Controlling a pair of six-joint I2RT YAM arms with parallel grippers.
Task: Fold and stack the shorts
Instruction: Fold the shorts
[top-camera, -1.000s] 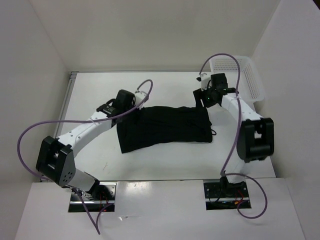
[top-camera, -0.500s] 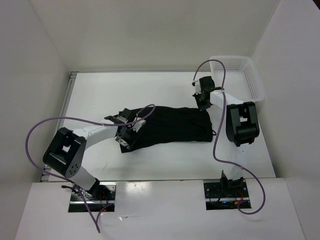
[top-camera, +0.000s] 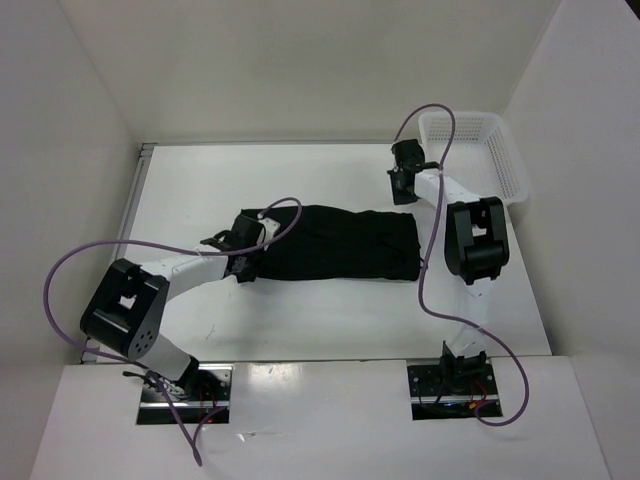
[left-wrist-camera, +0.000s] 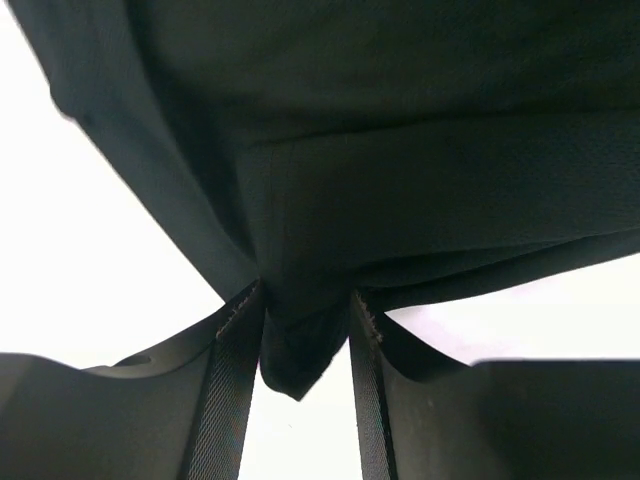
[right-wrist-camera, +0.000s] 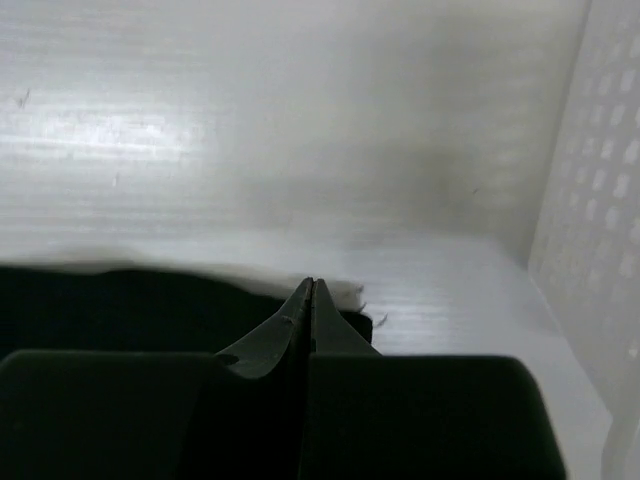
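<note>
Nearest the arms' bases, the left tool (left-wrist-camera: 305, 295) sits low on the white tabletop (top-camera: 330, 310). Its two fingers are still part open around a corner of black cloth, and a small fold hangs down between them. That cloth is the near left end of the shorts (top-camera: 340, 245). From this tool they stretch away to the right as one long, dark, fairly flat band across the middle of the tabletop.

Beyond the far right corner of that band hangs the right tool (right-wrist-camera: 312, 285). Its fingers are pressed fully together, tip to tip. Black cloth lies just below and behind the tips, but I cannot tell whether any of the hem is caught there. To this tool's right, at the back corner, stands a white mesh basket (top-camera: 505, 150).

As I judge it, the work is at an early stage. One end is between the left fingers but not yet gripped, and the other corner is doubtful. The shorts are spread long, not gathered into a compact fold. Folding them over and stacking them are both left to do.
</note>
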